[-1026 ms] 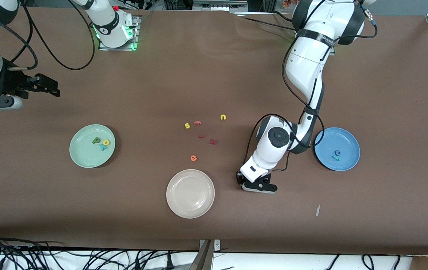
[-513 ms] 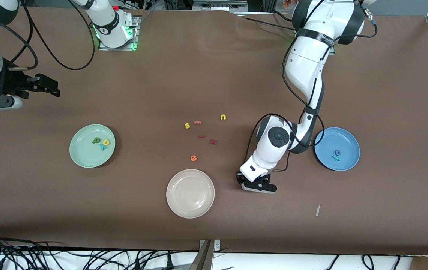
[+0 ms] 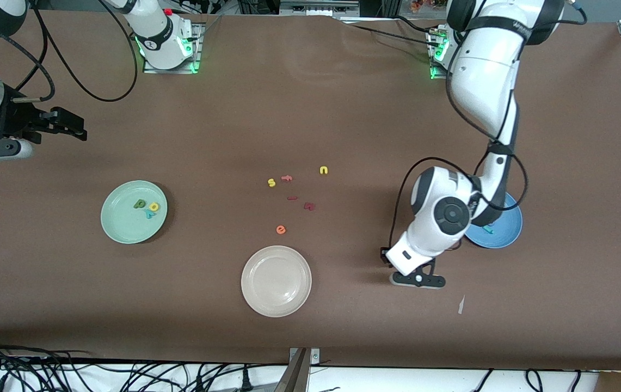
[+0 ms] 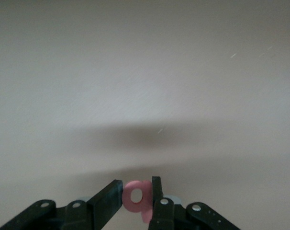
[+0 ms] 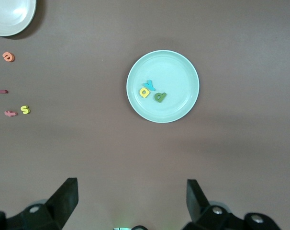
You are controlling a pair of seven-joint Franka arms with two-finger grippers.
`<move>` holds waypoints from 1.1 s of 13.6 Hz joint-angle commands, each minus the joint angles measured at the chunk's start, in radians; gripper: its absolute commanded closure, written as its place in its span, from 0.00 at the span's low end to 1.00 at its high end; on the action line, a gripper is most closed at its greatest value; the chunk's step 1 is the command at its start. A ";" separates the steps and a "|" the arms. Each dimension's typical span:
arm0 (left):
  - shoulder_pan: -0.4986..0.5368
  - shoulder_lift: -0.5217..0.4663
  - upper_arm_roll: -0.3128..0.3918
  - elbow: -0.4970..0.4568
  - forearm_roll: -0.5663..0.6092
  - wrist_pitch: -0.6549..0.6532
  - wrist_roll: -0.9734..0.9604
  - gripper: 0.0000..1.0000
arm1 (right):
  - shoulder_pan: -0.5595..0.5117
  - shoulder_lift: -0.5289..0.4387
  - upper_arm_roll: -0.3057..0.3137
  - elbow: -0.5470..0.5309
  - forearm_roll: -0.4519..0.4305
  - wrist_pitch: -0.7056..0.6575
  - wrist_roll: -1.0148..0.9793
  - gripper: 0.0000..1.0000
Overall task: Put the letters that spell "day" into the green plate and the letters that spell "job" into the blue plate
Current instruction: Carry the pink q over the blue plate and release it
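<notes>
My left gripper (image 3: pixel 416 279) hangs over bare table between the cream plate and the blue plate (image 3: pixel 509 231), shut on the salmon-red "b" (image 4: pixel 137 197), which stands between its fingertips (image 4: pixel 157 184). The left arm covers part of the blue plate; the teal "j" (image 3: pixel 488 230) shows on it, and the "o" is hidden. The green plate (image 3: pixel 120 223) holds the dark green "d" (image 3: pixel 139 204), yellow "a" (image 3: pixel 154 207) and teal "y" (image 3: pixel 149 214). My right gripper (image 3: pixel 73 129) waits open at the right arm's end, looking down on the green plate (image 5: pixel 178 69).
A cream-white plate (image 3: pixel 276 294) lies near the front camera. Mid-table are loose letters: yellow "s" (image 3: pixel 271 183), yellow "n" (image 3: pixel 324 170), salmon "f" (image 3: pixel 287 178), two dark red letters (image 3: pixel 309 206), orange "e" (image 3: pixel 281 230). A paper scrap (image 3: pixel 461 305) lies near the left gripper.
The left arm has swung toward the blue plate with the "b" in its gripper and now covers part of that plate. The right arm has not moved.
</notes>
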 commanded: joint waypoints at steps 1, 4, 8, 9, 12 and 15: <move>0.056 -0.157 -0.012 -0.200 0.024 -0.060 0.153 1.00 | -0.003 -0.004 0.004 0.003 -0.009 -0.013 -0.003 0.00; 0.163 -0.317 -0.010 -0.393 0.062 -0.056 0.324 1.00 | -0.003 -0.004 0.004 0.003 -0.009 -0.013 -0.003 0.00; 0.258 -0.414 -0.012 -0.558 0.183 -0.056 0.462 1.00 | -0.001 -0.004 0.004 0.003 -0.009 -0.015 -0.003 0.00; 0.283 -0.417 -0.010 -0.588 0.183 -0.051 0.470 1.00 | -0.001 -0.004 0.004 0.003 -0.009 -0.015 -0.003 0.00; 0.298 -0.429 -0.007 -0.633 0.186 -0.048 0.465 0.51 | -0.001 -0.004 0.004 0.003 -0.009 -0.015 -0.003 0.00; 0.309 -0.467 -0.006 -0.644 0.188 -0.050 0.468 0.00 | -0.001 -0.004 0.004 0.002 -0.009 -0.015 -0.003 0.00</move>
